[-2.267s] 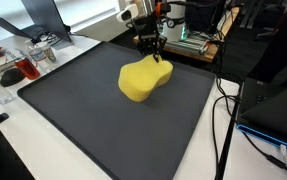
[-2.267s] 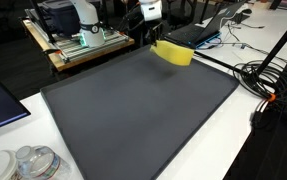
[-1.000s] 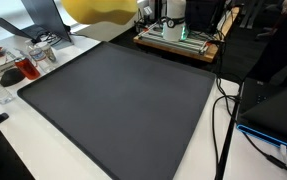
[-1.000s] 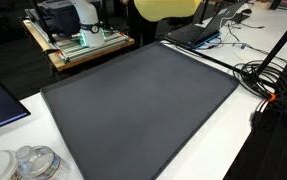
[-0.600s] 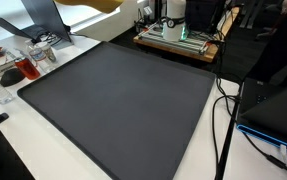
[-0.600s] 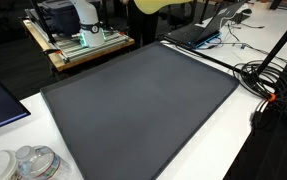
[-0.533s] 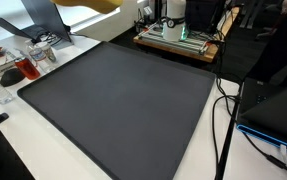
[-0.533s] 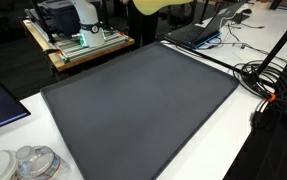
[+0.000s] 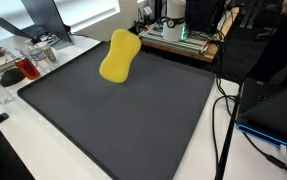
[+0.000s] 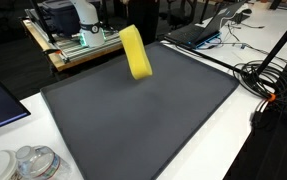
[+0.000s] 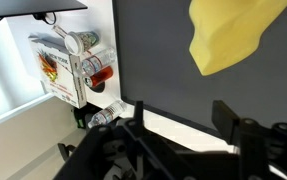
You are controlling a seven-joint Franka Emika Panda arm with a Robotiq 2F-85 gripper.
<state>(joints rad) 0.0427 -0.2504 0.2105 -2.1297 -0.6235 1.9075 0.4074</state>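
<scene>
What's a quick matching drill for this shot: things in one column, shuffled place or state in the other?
Things:
1. yellow peanut-shaped foam sponge
2. dark grey flat mat
3. black cables
4. gripper

Place or state:
A. lies flat beneath the sponge
B. jaws apart, nothing between them
C. in mid-air over the mat's far part, clear of the gripper
D. looped beside the mat's edge

Pairs: 1-C, 2-A, 3-D, 4-B.
</scene>
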